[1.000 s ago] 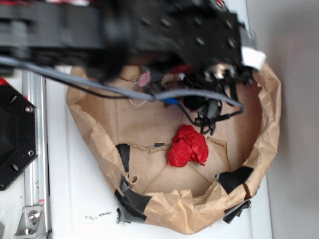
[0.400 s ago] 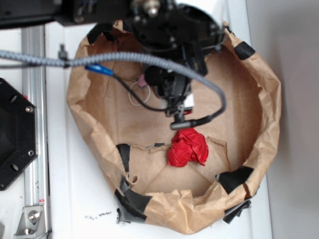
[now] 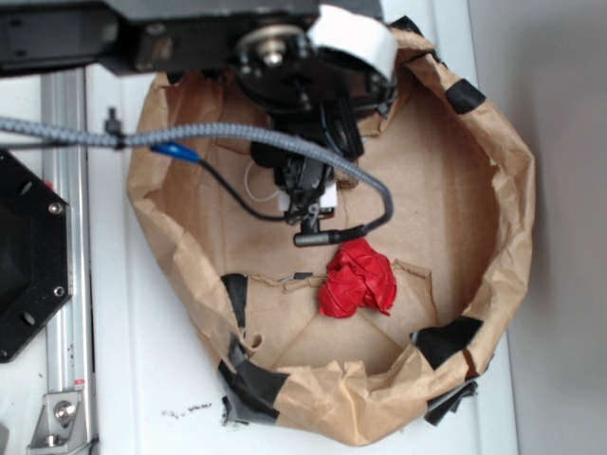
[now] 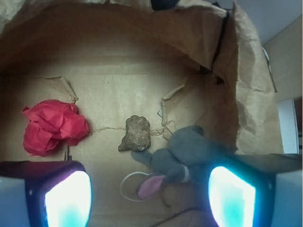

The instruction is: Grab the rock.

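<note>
The rock (image 4: 136, 133), a small rough brown-grey lump, lies on the floor of the brown paper bag (image 4: 251, 94) in the wrist view. It sits ahead of my gripper (image 4: 150, 198), touching the grey plush mouse (image 4: 187, 153) on its right. The gripper is open, its two lit fingers (image 4: 66, 198) wide apart, with nothing between them but part of the mouse and a white loop. In the exterior view the gripper (image 3: 305, 190) hangs over the back middle of the bag and hides the rock.
A bright red crumpled wad (image 4: 53, 126) lies left of the rock; the exterior view shows this wad (image 3: 357, 277) just in front of the gripper. The bag's crumpled walls (image 3: 507, 190) ring everything. A black base plate (image 3: 28, 256) and metal rail stand at the left.
The arm has swung left and back across the bag, and the gripper now points down over the back middle, slightly left of where it was 0.4 s ago. The red wad has not moved.
</note>
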Controlling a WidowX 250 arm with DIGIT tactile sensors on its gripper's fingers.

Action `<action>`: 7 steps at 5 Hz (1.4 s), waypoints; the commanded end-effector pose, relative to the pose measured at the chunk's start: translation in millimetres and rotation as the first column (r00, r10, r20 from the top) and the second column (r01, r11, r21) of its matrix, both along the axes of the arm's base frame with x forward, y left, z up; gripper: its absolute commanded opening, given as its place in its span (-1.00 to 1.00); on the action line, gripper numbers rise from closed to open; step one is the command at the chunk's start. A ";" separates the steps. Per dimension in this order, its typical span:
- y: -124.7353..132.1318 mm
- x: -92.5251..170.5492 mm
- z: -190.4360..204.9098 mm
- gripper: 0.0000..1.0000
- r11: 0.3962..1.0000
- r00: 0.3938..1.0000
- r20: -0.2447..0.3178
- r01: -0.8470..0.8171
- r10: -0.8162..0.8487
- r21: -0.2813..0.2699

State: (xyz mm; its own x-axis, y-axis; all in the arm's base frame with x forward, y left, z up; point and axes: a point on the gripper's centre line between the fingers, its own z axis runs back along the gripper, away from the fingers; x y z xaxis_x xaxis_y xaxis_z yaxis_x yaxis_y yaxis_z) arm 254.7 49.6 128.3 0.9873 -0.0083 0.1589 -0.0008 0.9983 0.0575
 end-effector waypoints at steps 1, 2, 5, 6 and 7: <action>-7.0 10.4 -29.6 1.00 0.996 0.996 -0.022 0.085 -0.084 0.025; -6.8 25.5 -47.0 1.00 0.991 0.992 -0.024 0.127 -0.126 0.038; 9.0 34.9 -85.8 1.00 0.973 0.973 -0.098 0.215 -0.207 0.080; 6.5 36.9 -98.2 1.00 0.966 0.962 -0.126 0.252 -0.243 0.064; 0.0 37.0 -111.8 0.96 0.966 0.956 -0.153 0.257 -0.249 0.033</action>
